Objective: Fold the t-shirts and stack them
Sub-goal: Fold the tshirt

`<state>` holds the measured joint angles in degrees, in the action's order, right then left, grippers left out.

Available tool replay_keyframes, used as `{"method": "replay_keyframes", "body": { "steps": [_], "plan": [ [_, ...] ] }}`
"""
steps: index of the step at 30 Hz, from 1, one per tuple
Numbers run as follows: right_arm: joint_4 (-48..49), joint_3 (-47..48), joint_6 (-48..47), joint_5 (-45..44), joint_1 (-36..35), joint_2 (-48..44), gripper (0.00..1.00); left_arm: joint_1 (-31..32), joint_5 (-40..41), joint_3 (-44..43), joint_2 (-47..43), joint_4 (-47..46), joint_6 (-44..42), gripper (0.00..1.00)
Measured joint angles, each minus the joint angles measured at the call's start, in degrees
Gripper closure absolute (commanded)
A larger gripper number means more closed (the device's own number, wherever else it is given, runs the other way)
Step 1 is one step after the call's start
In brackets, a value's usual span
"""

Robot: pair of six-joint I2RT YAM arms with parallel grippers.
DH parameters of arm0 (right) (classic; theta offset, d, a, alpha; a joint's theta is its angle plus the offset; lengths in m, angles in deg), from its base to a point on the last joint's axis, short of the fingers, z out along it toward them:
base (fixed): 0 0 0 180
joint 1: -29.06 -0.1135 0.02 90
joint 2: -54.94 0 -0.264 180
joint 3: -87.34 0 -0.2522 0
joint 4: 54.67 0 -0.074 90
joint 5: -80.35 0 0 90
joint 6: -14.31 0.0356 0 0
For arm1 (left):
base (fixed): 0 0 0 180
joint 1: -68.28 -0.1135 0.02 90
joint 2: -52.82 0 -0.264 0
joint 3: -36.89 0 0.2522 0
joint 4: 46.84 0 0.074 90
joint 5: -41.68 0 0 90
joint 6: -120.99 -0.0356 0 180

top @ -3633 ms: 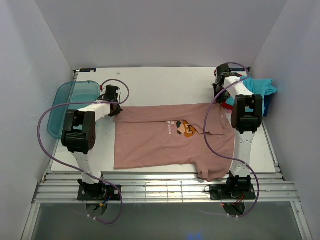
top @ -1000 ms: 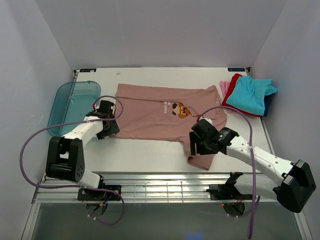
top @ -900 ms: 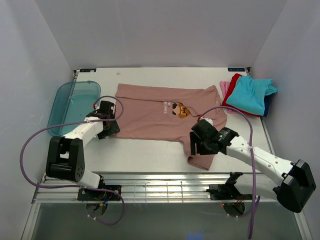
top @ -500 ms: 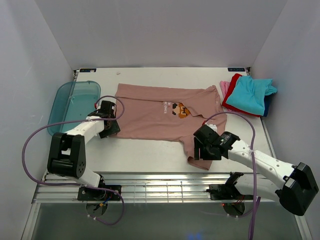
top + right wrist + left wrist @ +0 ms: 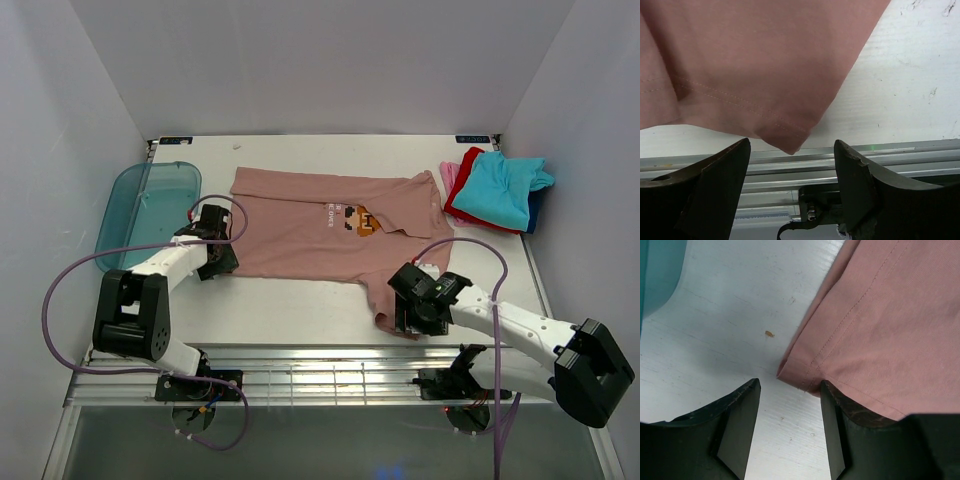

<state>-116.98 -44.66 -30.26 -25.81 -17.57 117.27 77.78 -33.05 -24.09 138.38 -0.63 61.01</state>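
A dusty-pink t-shirt [image 5: 310,228] with a pixel-figure print lies folded across the middle of the table, one sleeve hanging toward the near edge. My left gripper [image 5: 222,264] is low at its near-left corner. In the left wrist view that corner [image 5: 805,371] sits just beyond the open gripper [image 5: 790,386], with its right finger [image 5: 860,412] at the hem. My right gripper [image 5: 405,322] is over the sleeve's near end. It [image 5: 792,146] stands open with the sleeve corner [image 5: 785,135] between the fingertips. Turquoise, red, pink and dark blue t-shirts [image 5: 497,188] are piled at the back right.
A translucent teal tray [image 5: 140,212] sits at the table's left edge, close to the left arm. The metal rails [image 5: 320,375] of the near edge lie right under the right gripper. White walls close in the table on three sides.
The right gripper has slid down the sleeve toward the near edge. The left gripper has stayed at the shirt's left corner and its jaws have opened.
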Motion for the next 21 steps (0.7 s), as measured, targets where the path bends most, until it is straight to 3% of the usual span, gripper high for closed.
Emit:
{"method": "replay_keyframes", "body": {
  "steps": [21],
  "plan": [
    [5.7,-3.76,1.57,0.15,0.0,0.07,0.33,0.0,0.42,0.0,1.14,0.04,0.02,0.41]
  ]
}}
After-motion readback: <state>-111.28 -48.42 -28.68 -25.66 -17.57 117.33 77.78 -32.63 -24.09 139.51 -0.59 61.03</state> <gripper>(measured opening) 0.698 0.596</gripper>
